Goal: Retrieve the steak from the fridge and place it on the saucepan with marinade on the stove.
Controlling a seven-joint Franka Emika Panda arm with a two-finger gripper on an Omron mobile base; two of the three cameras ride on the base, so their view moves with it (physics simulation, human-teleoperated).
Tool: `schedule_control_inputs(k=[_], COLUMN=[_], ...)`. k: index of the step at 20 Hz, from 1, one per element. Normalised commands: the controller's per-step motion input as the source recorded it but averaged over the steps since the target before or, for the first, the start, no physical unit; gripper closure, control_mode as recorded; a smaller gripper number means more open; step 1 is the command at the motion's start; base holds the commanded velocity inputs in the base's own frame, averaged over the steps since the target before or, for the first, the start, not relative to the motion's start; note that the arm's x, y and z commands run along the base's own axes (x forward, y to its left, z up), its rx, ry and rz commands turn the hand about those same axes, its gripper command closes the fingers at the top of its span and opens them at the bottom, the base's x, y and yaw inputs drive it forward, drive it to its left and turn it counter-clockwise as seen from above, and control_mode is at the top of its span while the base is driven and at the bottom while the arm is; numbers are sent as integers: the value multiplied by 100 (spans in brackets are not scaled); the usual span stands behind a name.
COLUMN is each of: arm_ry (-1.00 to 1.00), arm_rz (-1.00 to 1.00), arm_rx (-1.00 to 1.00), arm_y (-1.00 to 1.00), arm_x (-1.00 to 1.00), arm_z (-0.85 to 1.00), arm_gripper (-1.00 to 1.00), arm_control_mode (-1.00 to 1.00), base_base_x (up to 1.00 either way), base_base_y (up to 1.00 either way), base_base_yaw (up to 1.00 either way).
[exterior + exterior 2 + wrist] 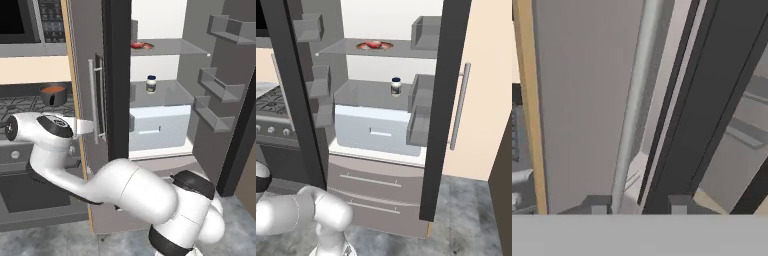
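Fridge open beside stove — end effector parted around door handle.

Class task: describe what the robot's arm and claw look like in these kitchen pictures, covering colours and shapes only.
The arm is built of glossy white, rounded, bulbous segments joined by dark black bands at the joints. The claw ends in two small, dark grey, blocky fingertips. No cables show.

Brushed grey metal fridge
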Motion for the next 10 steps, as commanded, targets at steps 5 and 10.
schedule_control_inputs(k=[5,10], arm_ry=[-13,-2], arm_rz=[-9,-5], arm_rx=[0,1], arm_y=[-100,-100], arm_x=[-89,-49], arm_z=[0,17], arm_gripper=[-100,-100], arm_control_mode=[-100,-100], base_base_x=[0,0], base_base_y=[0,0], base_base_yaw=[0,0])
